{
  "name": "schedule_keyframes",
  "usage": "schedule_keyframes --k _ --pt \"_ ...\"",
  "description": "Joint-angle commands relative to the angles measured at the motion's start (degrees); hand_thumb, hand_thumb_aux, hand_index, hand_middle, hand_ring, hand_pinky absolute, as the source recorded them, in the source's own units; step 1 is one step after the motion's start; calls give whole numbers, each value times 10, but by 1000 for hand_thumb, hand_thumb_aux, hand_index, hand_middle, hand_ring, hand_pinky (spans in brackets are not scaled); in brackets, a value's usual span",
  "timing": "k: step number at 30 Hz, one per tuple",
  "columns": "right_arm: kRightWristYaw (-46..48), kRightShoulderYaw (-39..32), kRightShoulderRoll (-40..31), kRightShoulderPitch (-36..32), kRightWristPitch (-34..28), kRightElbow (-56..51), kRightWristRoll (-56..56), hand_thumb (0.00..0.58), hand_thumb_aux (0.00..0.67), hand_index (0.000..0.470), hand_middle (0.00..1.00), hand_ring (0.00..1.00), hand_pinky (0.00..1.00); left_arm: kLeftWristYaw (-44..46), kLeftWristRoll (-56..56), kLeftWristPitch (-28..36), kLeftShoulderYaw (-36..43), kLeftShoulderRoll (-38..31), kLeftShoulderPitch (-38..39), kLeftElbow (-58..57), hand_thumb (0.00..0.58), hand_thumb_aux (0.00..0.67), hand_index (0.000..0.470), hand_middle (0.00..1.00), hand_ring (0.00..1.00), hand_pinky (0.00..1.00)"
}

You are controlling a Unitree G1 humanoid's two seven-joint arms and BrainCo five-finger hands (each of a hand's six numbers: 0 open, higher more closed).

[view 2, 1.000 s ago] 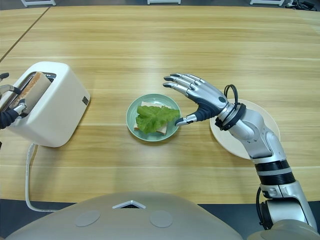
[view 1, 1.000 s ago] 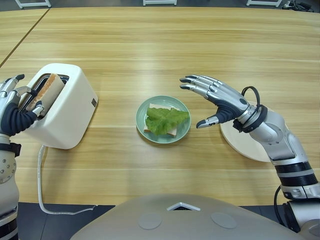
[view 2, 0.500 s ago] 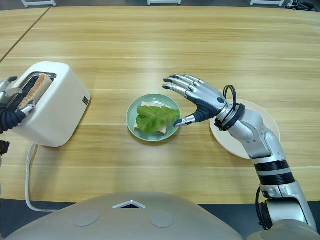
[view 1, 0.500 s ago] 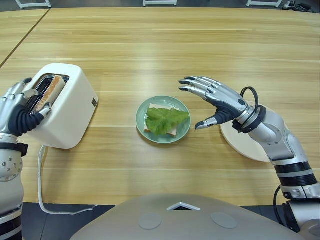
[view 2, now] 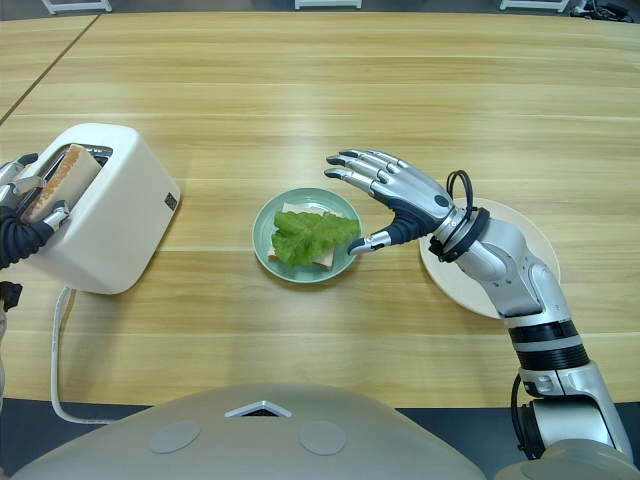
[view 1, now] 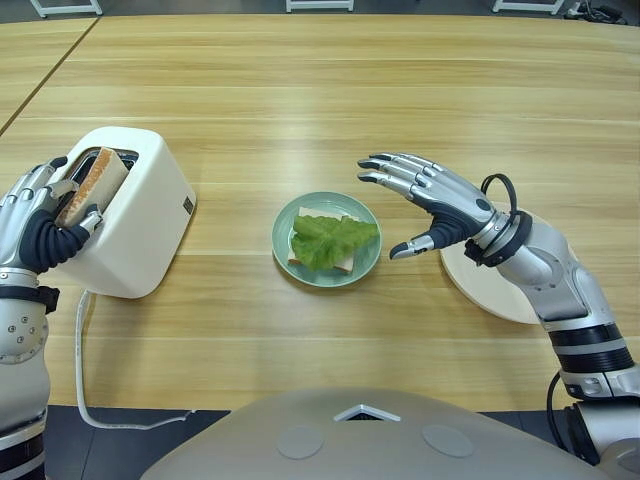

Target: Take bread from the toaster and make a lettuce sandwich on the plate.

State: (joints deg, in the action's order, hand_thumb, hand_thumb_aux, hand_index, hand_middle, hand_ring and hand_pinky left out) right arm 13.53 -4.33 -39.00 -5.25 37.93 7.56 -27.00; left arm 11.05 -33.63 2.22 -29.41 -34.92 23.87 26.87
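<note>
A white toaster (view 1: 140,220) stands at the table's left. A slice of bread (view 1: 96,183) sticks up out of its slot, and my left hand (view 1: 42,215) is curled around that slice at the toaster's left side. In the middle sits a green plate (view 1: 283,248) with a bread slice (view 1: 345,262) under a lettuce leaf (view 1: 330,240). My right hand (view 1: 430,195) hovers just right of the green plate, fingers spread and holding nothing.
A larger white plate (view 1: 495,290) lies under my right forearm at the right. The toaster's white cord (view 1: 85,385) runs down to the table's front edge. Bare wooden table stretches behind the plates.
The bread slice dipped lower into the slot half a second ago and now stands higher again in my left hand. My right hand has barely moved.
</note>
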Motion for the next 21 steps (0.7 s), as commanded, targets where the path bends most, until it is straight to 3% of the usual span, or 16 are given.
schedule_keyframes --k 1,7,11,15,21 --pt "2 -1 4 -1 0 -1 0 0 0 0 0 0 0 -3 8 -13 -2 3 2 -1 580 670 470 0 0 0" --pt "0 0 5 0 1 0 -3 0 0 0 0 0 0 -37 65 -62 -31 14 -22 18 580 670 470 0 0 0" --pt "-6 2 7 -4 0 -7 -6 0 0 0 0 0 0 -42 119 -77 -35 15 -78 52 580 670 470 0 0 0" --pt "-17 3 11 -10 1 -20 -12 0 0 0 0 0 0 -25 95 -57 91 30 -180 55 580 670 470 0 0 0" --pt "-28 -7 20 -46 9 -54 -21 0 0 0 0 0 0 -44 -106 -100 339 81 -250 -17 580 670 470 0 0 0"
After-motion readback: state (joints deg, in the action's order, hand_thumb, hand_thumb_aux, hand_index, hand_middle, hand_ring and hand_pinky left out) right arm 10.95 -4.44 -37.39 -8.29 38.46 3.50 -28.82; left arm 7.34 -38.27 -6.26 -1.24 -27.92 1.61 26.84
